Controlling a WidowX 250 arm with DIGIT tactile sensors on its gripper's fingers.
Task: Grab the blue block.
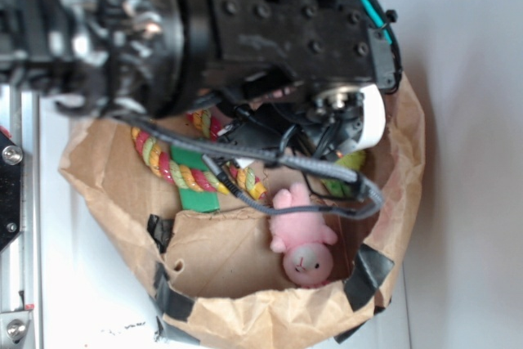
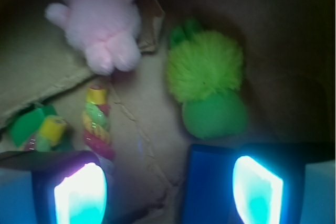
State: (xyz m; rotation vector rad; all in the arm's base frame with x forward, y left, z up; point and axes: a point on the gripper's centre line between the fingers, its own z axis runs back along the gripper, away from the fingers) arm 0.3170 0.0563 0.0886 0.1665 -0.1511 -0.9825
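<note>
Reaching down from the top of the exterior view, the black arm [image 1: 245, 30] fills the mouth of a crumpled brown paper bag [image 1: 245, 316]. The bag's rolled rim, patched with black tape [image 1: 368, 275], rings the work area closely on all sides; the arm body hides the gripper, so little open floor shows. A braided rope [image 1: 184, 165] in red, yellow and green lies across a flat green block [image 1: 196, 181]. A soft pink plush toy [image 1: 302, 239] rests just beside the rope's end, near the bag's lower wall.

From the wrist view, the gripper [image 2: 168, 187] stands spread, its two fingers [image 2: 79, 192] glowing pale at the bottom corners. The blue block [image 2: 207, 187], flat and smooth-faced, lies between them, against the inner side of the right-hand finger; contact cannot be told. A fuzzy green ball [image 2: 205, 66] sits above a smooth green ball [image 2: 215, 114], just beyond the block. Creased brown paper lies open between the fingers.
</note>
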